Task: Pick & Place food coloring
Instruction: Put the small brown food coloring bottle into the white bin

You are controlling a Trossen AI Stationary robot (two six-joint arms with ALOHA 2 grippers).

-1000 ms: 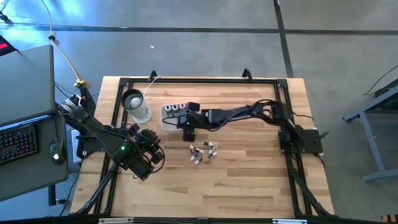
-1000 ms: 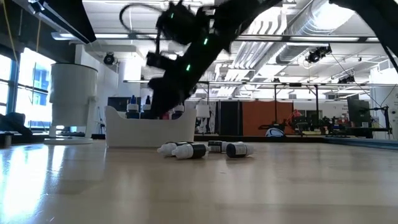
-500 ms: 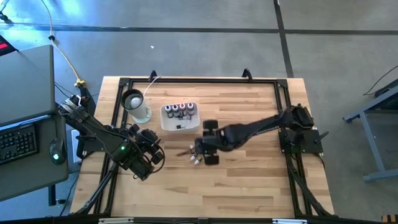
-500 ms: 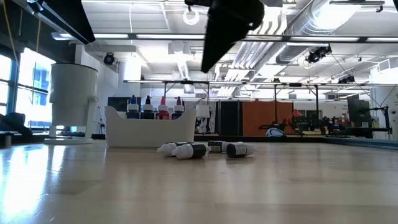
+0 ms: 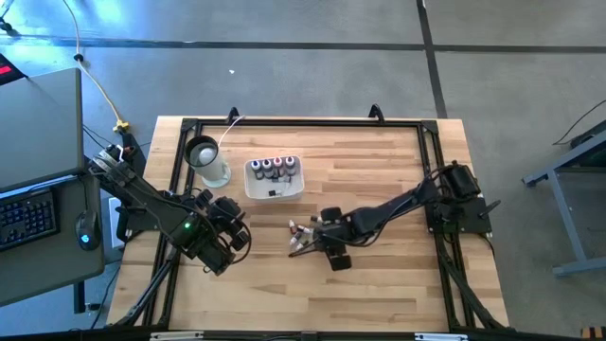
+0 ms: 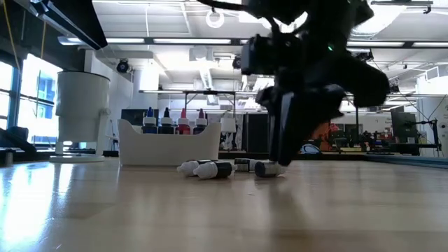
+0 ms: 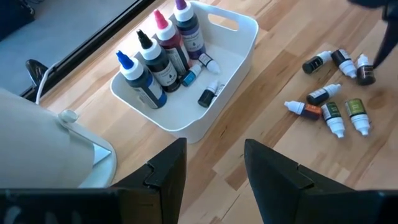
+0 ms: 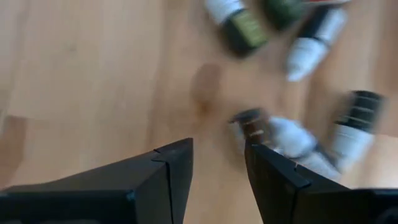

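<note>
The right pincer (image 5: 322,239) hangs low, fingers narrowly parted and holding nothing, over the loose food coloring (image 7: 333,112) bottles mid-worktop (image 5: 379,284). The left pincer (image 7: 214,180), also parted and unladen, waits at the left, facing the white tray (image 7: 186,118).

We are seeing loose food coloring bottles (image 7: 336,111) lying on sides, clustered on bare wood near table middle, caps white, bodies dark, orange, olive. Taller dropper bottles (image 7: 163,53) are standing upright inside white tray, tips blue, black, pink, purple; three small ones (image 7: 202,78) are lying beside them.
</note>
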